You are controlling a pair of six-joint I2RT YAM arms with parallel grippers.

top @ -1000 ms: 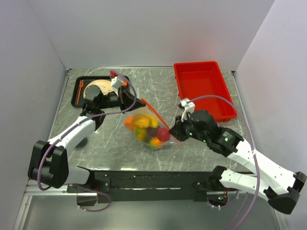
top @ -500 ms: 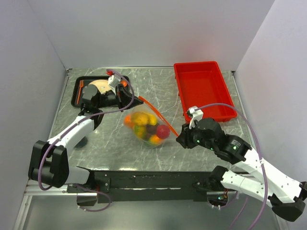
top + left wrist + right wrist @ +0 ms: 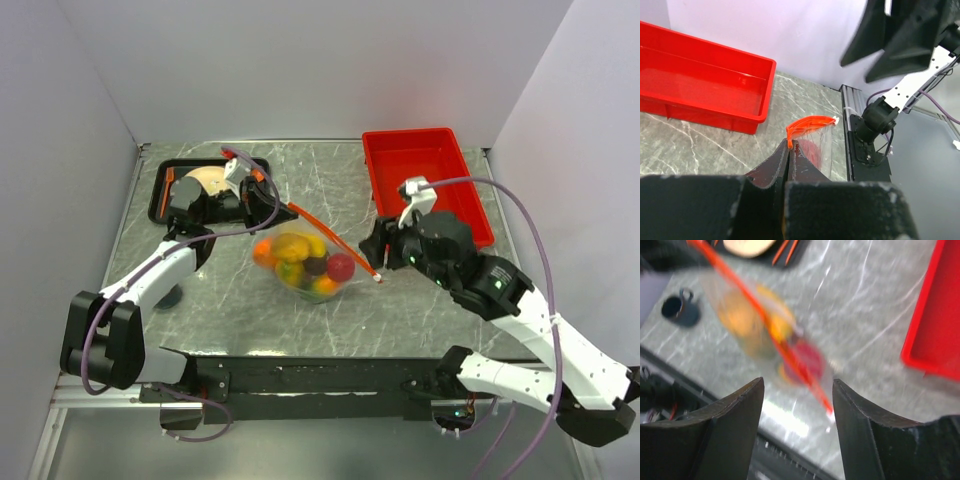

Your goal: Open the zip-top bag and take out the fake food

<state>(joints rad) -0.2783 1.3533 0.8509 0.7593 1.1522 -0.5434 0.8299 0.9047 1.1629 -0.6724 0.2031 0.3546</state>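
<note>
After right jaws rose away | left jaws pinch zip-top bag [image 3: 303,262]

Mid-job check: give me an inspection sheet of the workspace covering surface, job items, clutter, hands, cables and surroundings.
Surface: grey marbled tabletop; no spills seen.
Job's things: clear floppy zip-top bag hanging from the left hand over mid-table, its orange zipper strip held at one end; small glossy plastic fruits all inside. Cannot tell if the zip is open.
Clutter: red rectangular plastic bin; black tray with beige plate and orange cutlery; dark mug.
Hands: left hand shut on the zipper strip's end; right hand open above the bag, holding nothing.
Cables: purple cable loops along each arm; no snag seen.
Surroundings: plain white walls; nothing else seen.
</note>
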